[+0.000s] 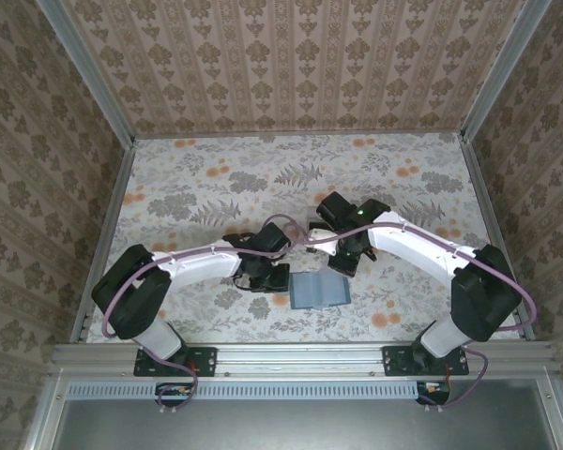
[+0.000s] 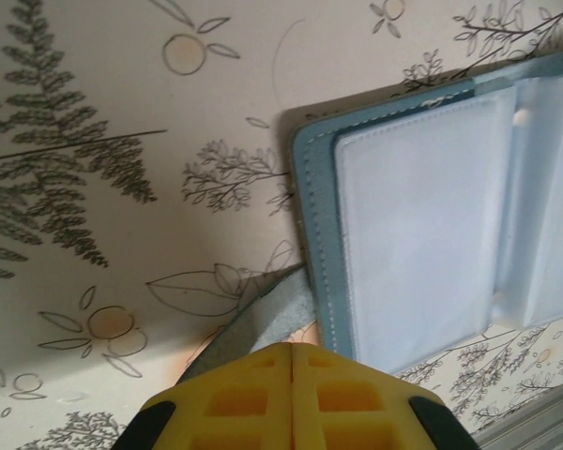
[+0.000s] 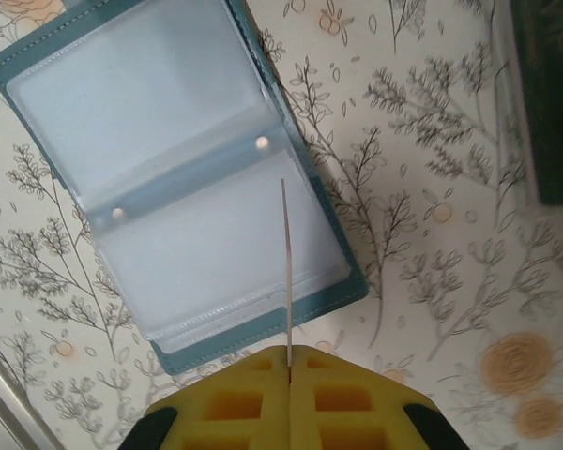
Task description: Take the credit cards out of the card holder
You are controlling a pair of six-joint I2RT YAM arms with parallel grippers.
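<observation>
The card holder (image 1: 319, 292) lies open on the flowered table near the front, teal-edged with clear sleeves (image 3: 178, 187). My right gripper (image 3: 289, 352) is shut on a thin pale credit card (image 3: 285, 262), seen edge-on and held upright above the holder's near half. My left gripper (image 2: 291, 347) is shut at the holder's left edge (image 2: 314, 234). A grey flap (image 2: 263, 314) runs from that edge under its fingertips. I cannot tell whether the flap is pinched or only pressed down. From above, both grippers (image 1: 266, 278) (image 1: 345, 262) flank the holder.
A dark green object (image 3: 549, 94) behind a clear plastic edge sits at the upper right of the right wrist view. The metal front rail (image 1: 300, 354) runs just below the holder. Patterned walls (image 1: 38, 141) enclose the table.
</observation>
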